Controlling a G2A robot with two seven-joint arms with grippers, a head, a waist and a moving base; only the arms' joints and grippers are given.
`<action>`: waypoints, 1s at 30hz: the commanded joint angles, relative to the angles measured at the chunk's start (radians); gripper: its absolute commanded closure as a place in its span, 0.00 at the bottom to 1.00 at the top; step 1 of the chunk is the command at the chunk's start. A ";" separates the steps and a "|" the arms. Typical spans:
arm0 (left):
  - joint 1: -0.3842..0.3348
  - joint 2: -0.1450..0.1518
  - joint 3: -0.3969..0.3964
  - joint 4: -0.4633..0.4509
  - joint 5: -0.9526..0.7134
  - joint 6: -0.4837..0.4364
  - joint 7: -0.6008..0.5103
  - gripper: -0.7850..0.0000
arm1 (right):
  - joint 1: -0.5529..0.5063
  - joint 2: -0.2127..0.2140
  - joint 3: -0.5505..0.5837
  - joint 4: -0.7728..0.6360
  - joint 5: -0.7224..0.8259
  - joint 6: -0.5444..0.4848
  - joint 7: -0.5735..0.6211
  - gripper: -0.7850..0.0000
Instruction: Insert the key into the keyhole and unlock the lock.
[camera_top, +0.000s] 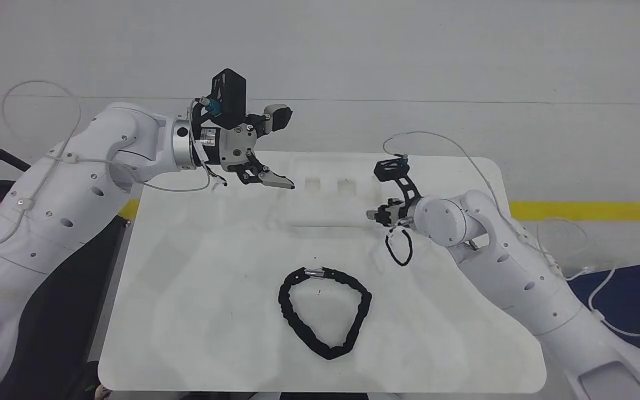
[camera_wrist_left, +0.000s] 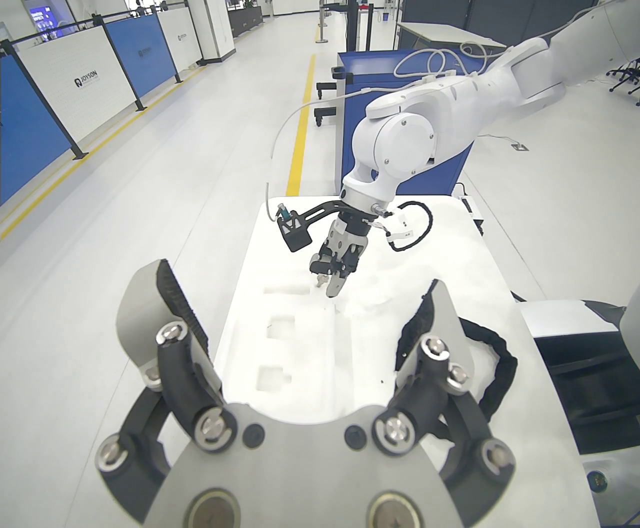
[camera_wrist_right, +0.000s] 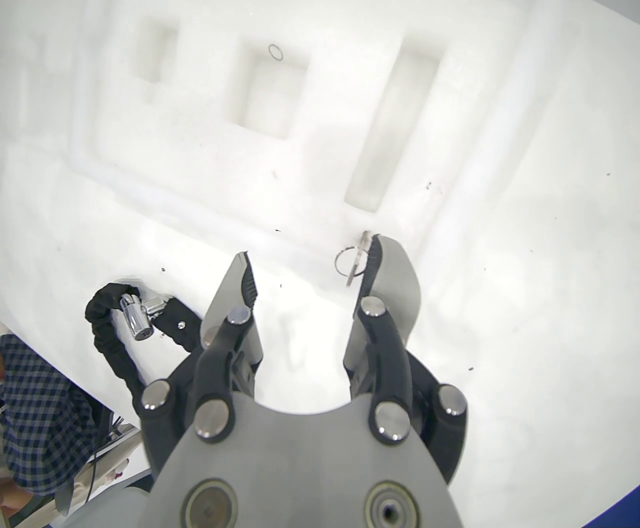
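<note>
Two hands are hanging over the desk (camera_top: 200, 330), both with fingers spread and neither gripping anything. The right hand (camera_wrist_right: 310, 255) is sitting low over the middle of the desk, toward the right edge. The key (camera_wrist_right: 356, 260) is resting right against the inner face of one of its fingertips, with its small wire ring poking into the gap. The left hand (camera_top: 283, 150) is hovering at the far edge near the left corner, well apart from the task's things.

The chain lock (camera_top: 323, 310) is lying in a closed loop by the near edge, about midway along it, its chrome cylinder (camera_wrist_right: 136, 316) joining the two ends.

The key is looking thin, stiff, light and smooth (likely to skate or pivot under a poor pinch). Pinching it at the ring end should be leaving the blade free. The fabric-sleeved chain is probably floppy and fairly heavy, so the rigid cylinder is seeming the best hold for steadying the keyhole.

Bare desk is lying open between key and lock. Shallow recesses (camera_wrist_right: 270, 95) are sitting just beyond the key toward the far edge, and a nudged key could be dropping into one.
</note>
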 joint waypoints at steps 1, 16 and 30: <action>0.000 0.000 0.000 0.000 0.000 0.000 0.000 0.00 | -0.004 -0.001 0.005 0.001 -0.003 0.012 0.001 0.58; 0.000 0.000 0.000 0.000 0.000 0.000 0.000 0.00 | -0.016 -0.020 0.022 0.035 -0.037 0.052 0.004 0.67; 0.000 0.000 0.000 0.000 0.000 0.000 0.000 0.00 | -0.010 -0.040 0.036 0.063 -0.058 0.064 0.008 1.00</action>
